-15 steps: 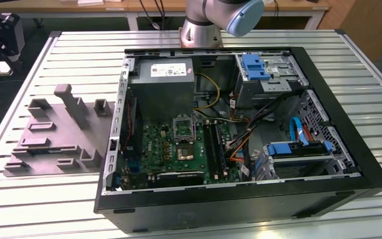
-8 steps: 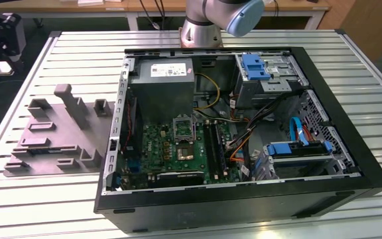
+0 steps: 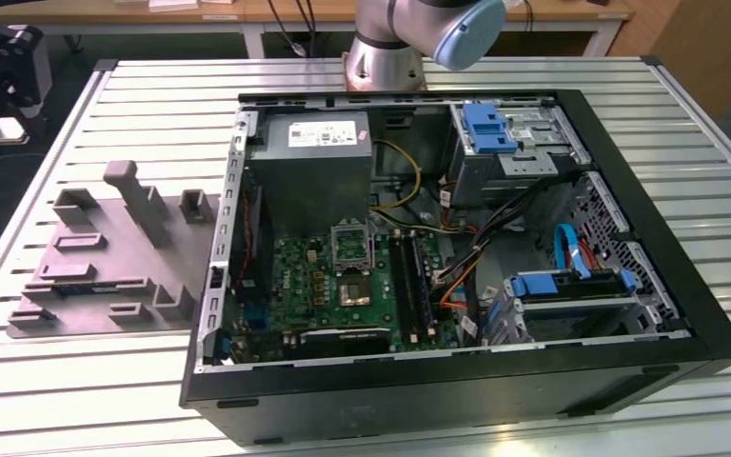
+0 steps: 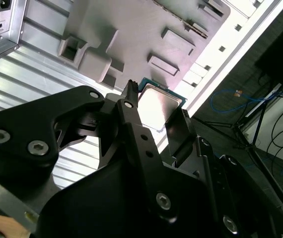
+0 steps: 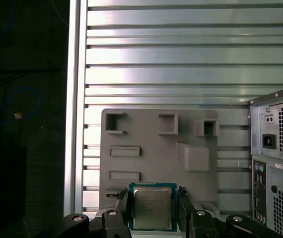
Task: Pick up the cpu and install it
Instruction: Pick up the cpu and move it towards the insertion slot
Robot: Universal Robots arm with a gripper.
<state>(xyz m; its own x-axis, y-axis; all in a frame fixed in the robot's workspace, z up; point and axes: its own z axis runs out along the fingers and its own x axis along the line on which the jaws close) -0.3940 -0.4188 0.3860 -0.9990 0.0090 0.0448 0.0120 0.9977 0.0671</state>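
Cpu (image 5: 152, 208) sits between the fingertips of the gripper (image 5: 153, 197), pinched by its edges. Grey moulded tray (image 5: 151, 148) lies behind it.

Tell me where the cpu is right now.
In the first wrist view the cpu sits clamped in the pincer, held above the grey fixture tray on the slatted table, with the computer case beside that tray.

Bright, even light falls from above in the exterior view — the slatted table (image 3: 689, 162) glares pale, while the computer case (image 3: 467, 392) interior lies shadowed. In the second wrist view, glare whitens the top of the cpu (image 4: 156, 106).
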